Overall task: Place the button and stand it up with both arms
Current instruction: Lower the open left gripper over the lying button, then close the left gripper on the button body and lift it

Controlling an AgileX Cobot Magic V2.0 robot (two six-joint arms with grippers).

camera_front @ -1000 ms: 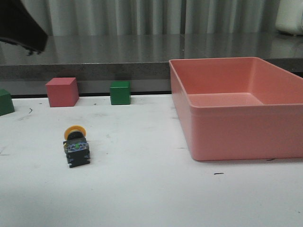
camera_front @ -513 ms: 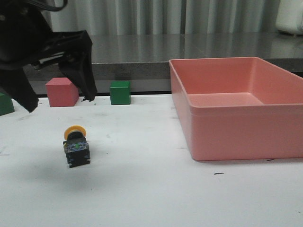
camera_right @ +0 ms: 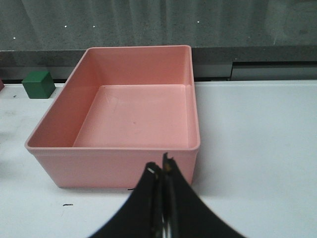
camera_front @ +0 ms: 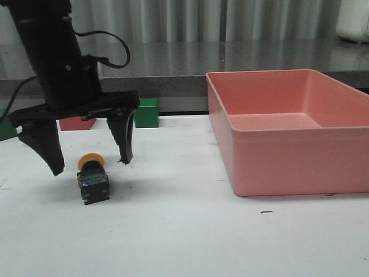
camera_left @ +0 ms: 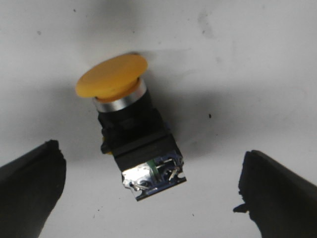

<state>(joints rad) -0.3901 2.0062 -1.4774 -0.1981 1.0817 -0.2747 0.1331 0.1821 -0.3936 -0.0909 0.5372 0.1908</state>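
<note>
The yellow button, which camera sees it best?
The left wrist view: the button fills it, lying on its side between the open left gripper fingers. The front view shows it small. The right wrist view misses it.

Right gripper (camera_right: 162, 171) above the table, before the pink bin (camera_right: 64, 126).
Its fingers are pressed together; a green cube (camera_right: 38, 84) sits beside the bin's far corner.

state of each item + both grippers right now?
button: lying on its side, ungrasped
left gripper: open, straddling the button
right gripper: shut, empty
pink bin: upright, empty
green cube: on the table, untouched
</note>
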